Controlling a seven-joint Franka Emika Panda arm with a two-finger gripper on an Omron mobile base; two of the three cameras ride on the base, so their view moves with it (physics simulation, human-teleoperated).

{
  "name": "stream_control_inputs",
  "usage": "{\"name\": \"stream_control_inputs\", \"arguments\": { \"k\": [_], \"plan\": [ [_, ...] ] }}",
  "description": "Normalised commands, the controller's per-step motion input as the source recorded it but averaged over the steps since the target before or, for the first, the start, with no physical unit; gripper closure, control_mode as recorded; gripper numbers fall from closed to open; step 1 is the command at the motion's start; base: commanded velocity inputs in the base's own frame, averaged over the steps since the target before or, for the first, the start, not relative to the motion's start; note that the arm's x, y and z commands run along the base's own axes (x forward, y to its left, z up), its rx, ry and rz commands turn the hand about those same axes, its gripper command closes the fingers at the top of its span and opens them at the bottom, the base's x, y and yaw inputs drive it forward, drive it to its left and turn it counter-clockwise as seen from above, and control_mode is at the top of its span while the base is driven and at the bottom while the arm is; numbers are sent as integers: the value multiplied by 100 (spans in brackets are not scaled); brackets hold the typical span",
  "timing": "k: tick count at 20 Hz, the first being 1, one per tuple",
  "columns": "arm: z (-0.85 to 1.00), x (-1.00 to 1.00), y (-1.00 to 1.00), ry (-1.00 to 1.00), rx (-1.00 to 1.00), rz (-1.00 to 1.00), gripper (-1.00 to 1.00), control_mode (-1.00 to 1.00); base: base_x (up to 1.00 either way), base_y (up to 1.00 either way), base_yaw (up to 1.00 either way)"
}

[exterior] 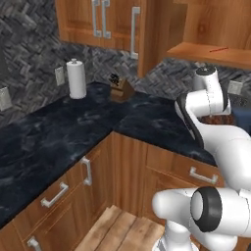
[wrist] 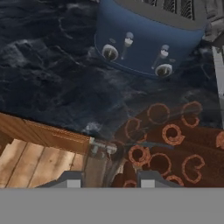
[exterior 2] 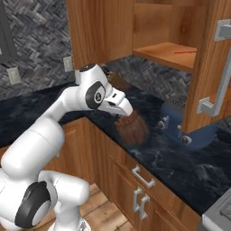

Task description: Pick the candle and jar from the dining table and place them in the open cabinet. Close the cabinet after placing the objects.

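Note:
My gripper (exterior 2: pixel 127 117) is shut on the candle (exterior 2: pixel 132 128), a dark brown candle ringed with cinnamon sticks, hanging just above the black marble counter (exterior 2: pixel 167 158) near its front edge. The hand view shows the candle (wrist: pixel 175 144) with the curled orange ends of its cinnamon sticks, low and to the right between my fingertips (wrist: pixel 70 179). Up and to the right stands the open cabinet, with its bare wood shelf (exterior 2: pixel 164 52) and its door (exterior 2: pixel 210 67) swung out. The same shelf (exterior: pixel 211 51) appears at the upper right of the left base view. The jar and the dining table are out of view.
A blue toaster (wrist: pixel 144 39) sits on the counter just beyond the candle, under the open door (exterior 2: pixel 180 122). A paper towel roll (exterior: pixel 76 78) and a knife block (exterior: pixel 121 89) stand by the back wall. Drawers with silver handles (exterior 2: pixel 143 177) front the counter.

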Motion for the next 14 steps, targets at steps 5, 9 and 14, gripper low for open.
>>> {"name": "stream_control_inputs", "arguments": {
  "k": [5, 9, 14],
  "plan": [
    [0, 0, 0, 0, 0, 0, 100, 100, 14, -5, -42],
    [0, 0, 0, 0, 0, 0, 100, 100, 41, 6, -54],
    [0, 0, 0, 0, 0, 0, 100, 100, 62, 31, -42]
  ]
}}
